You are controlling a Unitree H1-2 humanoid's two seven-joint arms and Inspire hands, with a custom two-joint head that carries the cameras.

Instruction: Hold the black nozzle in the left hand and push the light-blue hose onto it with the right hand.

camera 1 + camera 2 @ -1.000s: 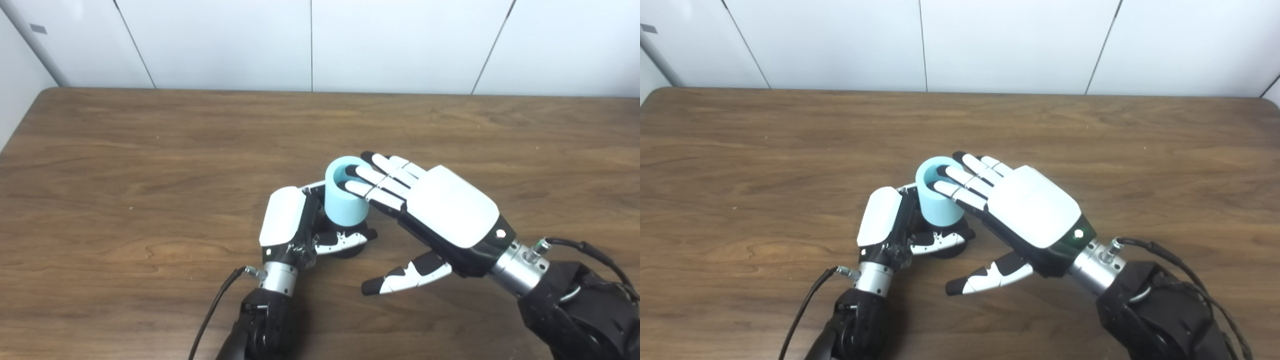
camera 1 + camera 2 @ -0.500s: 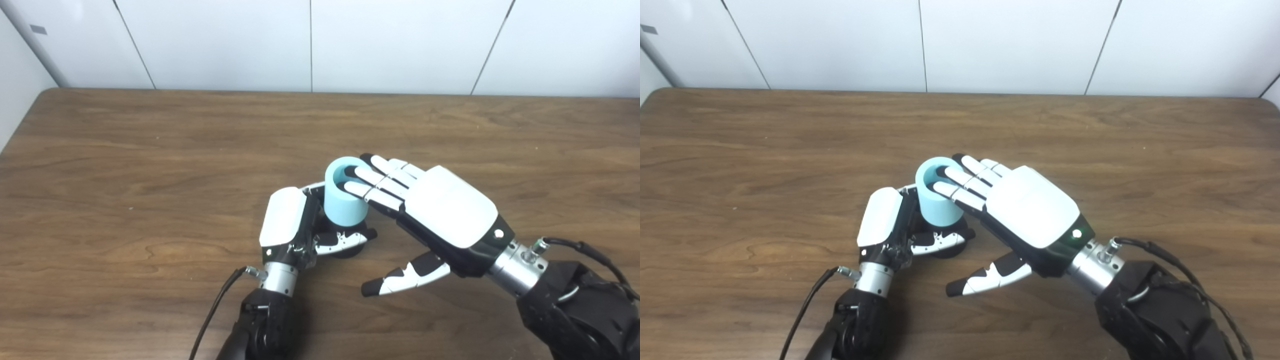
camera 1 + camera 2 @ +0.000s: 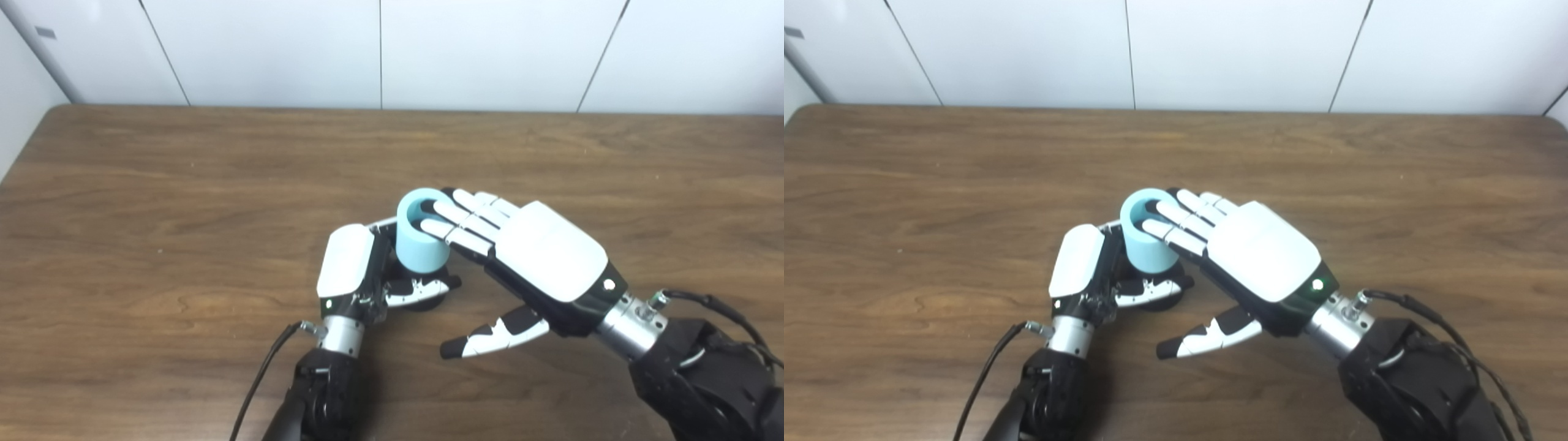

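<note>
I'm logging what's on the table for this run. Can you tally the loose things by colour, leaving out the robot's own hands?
Light-blue: 1, the hose standing upright on the nozzle.
Black: 1, the nozzle, mostly hidden under the hose and inside the left hand.
Total: 2.

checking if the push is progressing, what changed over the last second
Very little. The light-blue hose seems to sit slightly lower over the black nozzle, the right hand pressing its rim; the view also shifted slightly. The left hand still grips the nozzle, and the right hand's fingers stay on the hose top.
</note>
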